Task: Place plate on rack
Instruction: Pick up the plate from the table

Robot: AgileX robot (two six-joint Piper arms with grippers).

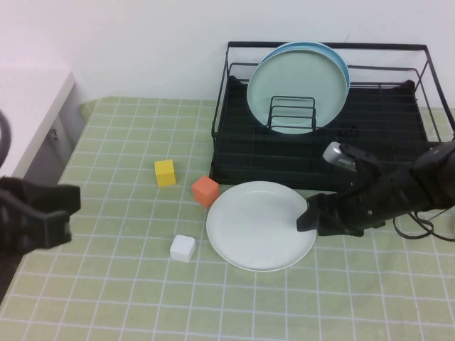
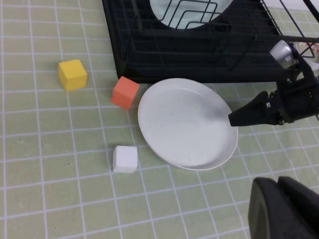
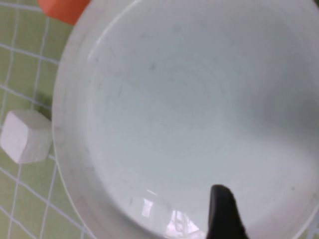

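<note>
The plate [image 1: 259,224] lies flat on the green checked cloth [image 1: 128,298], just in front of the rack [image 1: 370,153]; its far rim is close to the rack's front edge.

Around it: orange cube [image 1: 205,190] touching or nearly touching the plate's far-left rim, between plate and rack corner. White cube [image 1: 183,248] just beside the plate's left rim, a narrow strip of cloth between. Yellow cube [image 1: 165,172] further left, well apart.

In the rack: a mint-green plate [image 1: 295,89] stands on edge against a blue plate [image 1: 343,65] behind it, both at the rack's left part with wire dividers [image 1: 291,114] in front. The rack's right part shows bare wire floor.

Right gripper [image 1: 307,219] sits at the plate's right rim, one finger over the plate's inside; whether its jaws are parted or closed cannot be told. Left gripper [image 1: 57,213] hangs at the table's left edge, well apart from everything; its jaws are closed, holding nothing.

Open cloth lies in front of the plate.
</note>
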